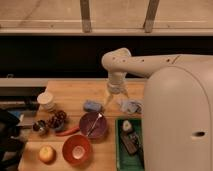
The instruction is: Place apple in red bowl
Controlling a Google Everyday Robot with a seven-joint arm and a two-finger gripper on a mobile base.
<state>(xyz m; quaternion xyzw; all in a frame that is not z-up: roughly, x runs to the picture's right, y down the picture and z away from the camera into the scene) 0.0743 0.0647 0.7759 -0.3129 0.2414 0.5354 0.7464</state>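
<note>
The apple [47,154], small and yellow-orange, sits on the wooden table at the front left. The red bowl [77,149] stands right beside it, to its right, with a pale inner bottom and nothing in it. My gripper [115,102] hangs from the white arm over the back middle of the table, well behind the bowl and the apple. Its fingers are spread apart and hold nothing.
A dark purple bowl [93,125] with a utensil stands behind the red bowl. Dark red-brown fruits [54,120], a red pepper [67,131], a white cup [46,100], a blue sponge [92,105], a pale blue packet [131,106] and a green tray [120,150] lie around.
</note>
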